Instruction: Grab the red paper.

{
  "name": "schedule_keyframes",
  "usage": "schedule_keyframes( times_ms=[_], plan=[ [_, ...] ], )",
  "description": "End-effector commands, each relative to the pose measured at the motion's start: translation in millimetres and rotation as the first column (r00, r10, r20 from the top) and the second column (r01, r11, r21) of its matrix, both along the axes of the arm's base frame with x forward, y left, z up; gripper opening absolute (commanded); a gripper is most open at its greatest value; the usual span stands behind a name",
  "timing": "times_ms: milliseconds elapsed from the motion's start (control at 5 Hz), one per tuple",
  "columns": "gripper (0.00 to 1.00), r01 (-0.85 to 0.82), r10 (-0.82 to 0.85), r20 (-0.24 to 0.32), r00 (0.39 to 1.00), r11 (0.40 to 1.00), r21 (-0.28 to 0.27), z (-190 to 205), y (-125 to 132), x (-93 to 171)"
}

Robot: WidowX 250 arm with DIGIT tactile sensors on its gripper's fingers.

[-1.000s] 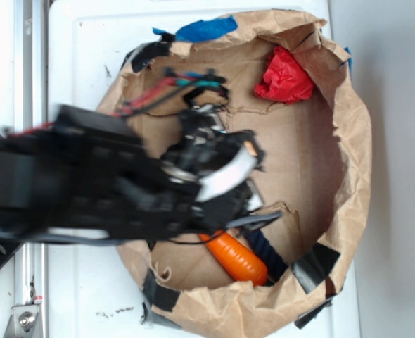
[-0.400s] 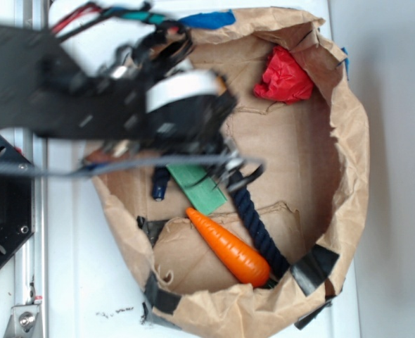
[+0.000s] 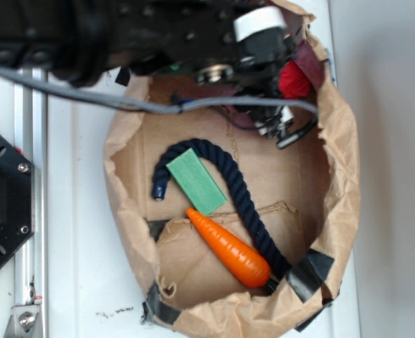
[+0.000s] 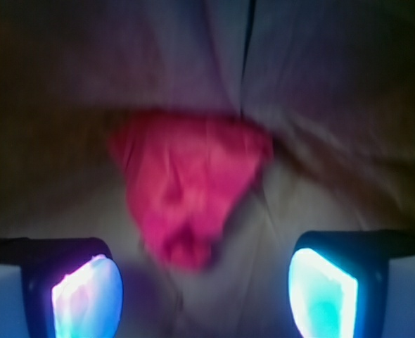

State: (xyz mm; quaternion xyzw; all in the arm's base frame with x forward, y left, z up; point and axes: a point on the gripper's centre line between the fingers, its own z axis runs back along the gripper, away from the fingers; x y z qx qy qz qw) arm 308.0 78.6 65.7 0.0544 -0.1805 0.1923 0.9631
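Note:
The red paper is a crumpled wad lying on the brown bag floor, straight ahead of the gripper in the wrist view. My two fingers stand wide apart, one finger on the left and the other on the right, with nothing between them; the wad sits just beyond the gap. From the exterior view only a sliver of the red paper shows at the bag's top right, mostly hidden under the black arm. The gripper hangs below that arm.
The torn brown paper bag rings everything, its rim rising close round the wad. Inside lie a dark blue rope, a green block and an orange carrot. A metal rail runs along the left.
The arm has swung from the bag's left up to its top right, uncovering the rope, green block and carrot and now covering most of the red paper.

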Motion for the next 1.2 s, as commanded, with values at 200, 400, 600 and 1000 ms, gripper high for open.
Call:
schedule_keyframes(
  times_ms=[200, 400, 600, 1000],
  plan=[
    [1.00, 0.015, -0.015, 0.044, 0.999, 1.000, 0.020, 9.4, -14.7, 21.3],
    [0.00, 0.021, -0.022, 0.038, 0.999, 1.000, 0.022, 1.3, -18.3, 22.6],
    [0.00, 0.025, -0.026, 0.034, 0.999, 0.999, 0.025, -0.6, -22.6, 20.7],
    [0.00, 0.026, -0.026, 0.025, 0.999, 0.999, 0.026, -5.4, -26.4, 15.3]
  ],
)
